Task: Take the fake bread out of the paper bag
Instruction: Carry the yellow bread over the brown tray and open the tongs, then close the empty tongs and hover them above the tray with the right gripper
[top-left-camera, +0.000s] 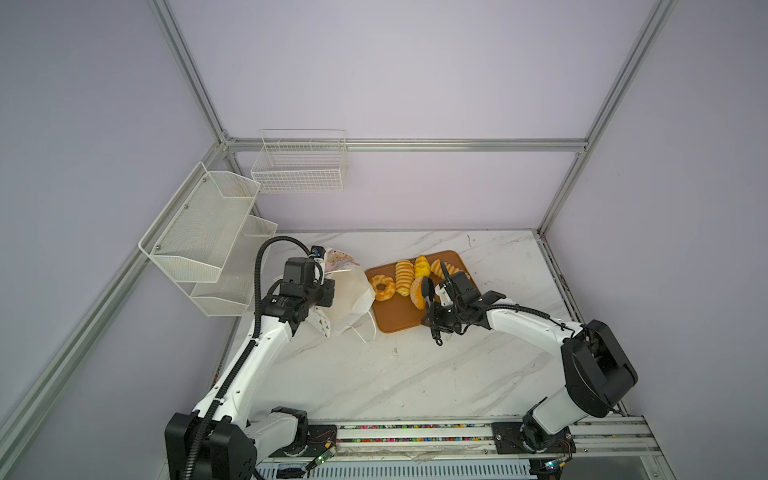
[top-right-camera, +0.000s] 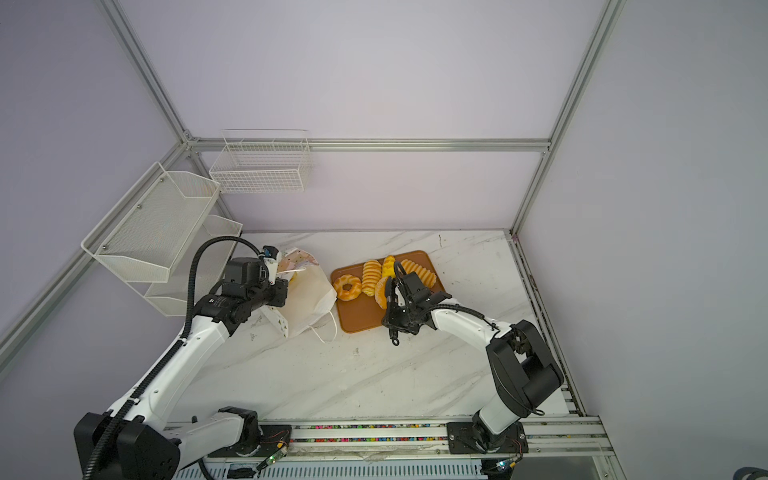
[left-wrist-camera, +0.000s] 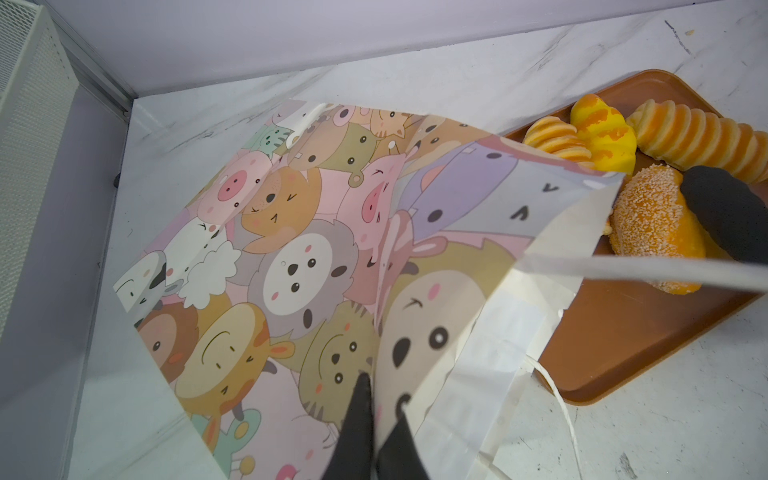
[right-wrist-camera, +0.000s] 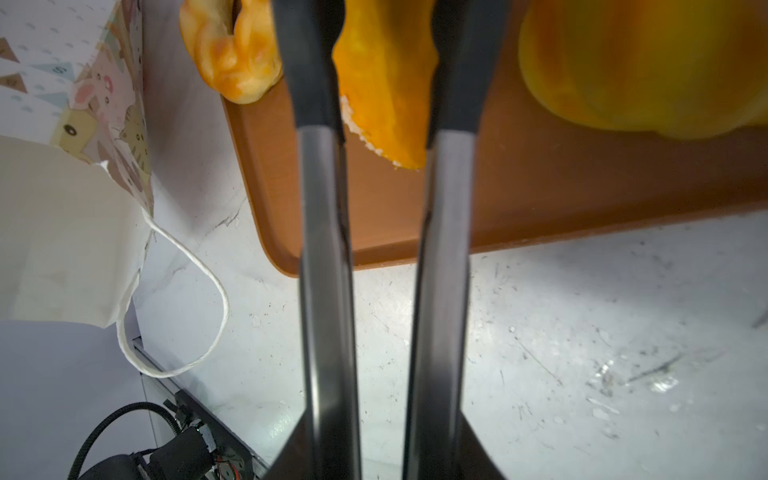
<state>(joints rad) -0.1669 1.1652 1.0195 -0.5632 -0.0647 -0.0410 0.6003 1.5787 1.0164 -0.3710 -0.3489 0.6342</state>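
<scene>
In both top views, the paper bag (top-left-camera: 351, 291) rested on the marble table (top-left-camera: 415, 374), just beside the orange-brown tray (top-left-camera: 395, 322), which carried five pieces of fake bread (top-left-camera: 404, 276). The right gripper (top-left-camera: 435, 312) was clamped on tongs (top-left-camera: 427, 289) whose black tips flanked the seeded piece (top-left-camera: 417, 293).

In the left wrist view, the left gripper (left-wrist-camera: 376, 415) was pinched together on the bag's printed wall.

In the right wrist view, the tong tips stood apart with the seeded piece between them.

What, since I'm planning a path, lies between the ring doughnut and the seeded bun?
A ridged long roll on the tray; both top views show it.
</scene>
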